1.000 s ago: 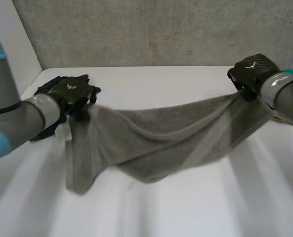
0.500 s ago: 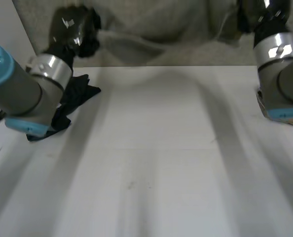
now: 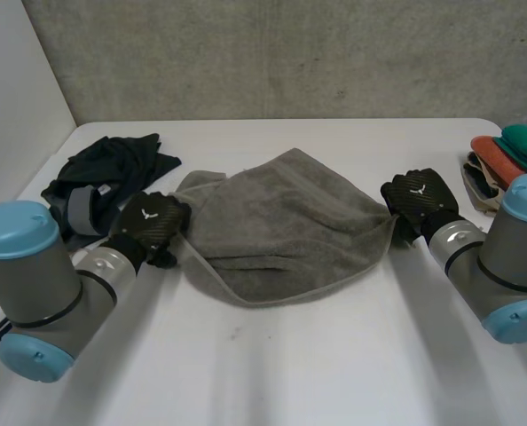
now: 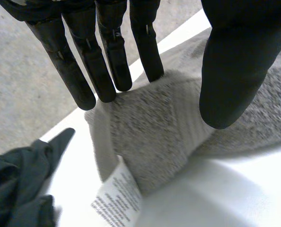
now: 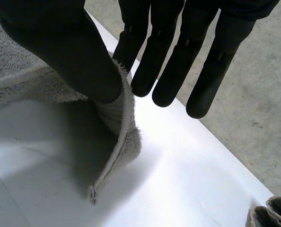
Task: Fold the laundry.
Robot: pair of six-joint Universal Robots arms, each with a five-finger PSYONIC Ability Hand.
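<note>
A grey towel [image 3: 281, 222] lies rumpled and loosely doubled on the white table [image 3: 317, 373], in the middle. My left hand [image 3: 153, 222] rests at the towel's left corner. In the left wrist view its fingers [image 4: 107, 52] are straight and stand apart from the thumb. The corner [image 4: 154, 132], with a white label [image 4: 117, 196], lies loose under them. My right hand [image 3: 416, 200] is at the towel's right corner. There the thumb [image 5: 69, 47] pinches the towel's edge [image 5: 121, 113] against a finger and holds it a little above the table.
A dark garment [image 3: 113, 169] lies bunched at the table's back left, just beyond my left hand and near its fingertips [image 4: 22, 179]. A pile of coloured cloths [image 3: 507, 155] sits at the right edge. A concrete wall stands behind the table.
Both hands swung the towel up high, then brought it down onto the table. The left hand's fingers have opened off the corner; the right still pinches its corner.
</note>
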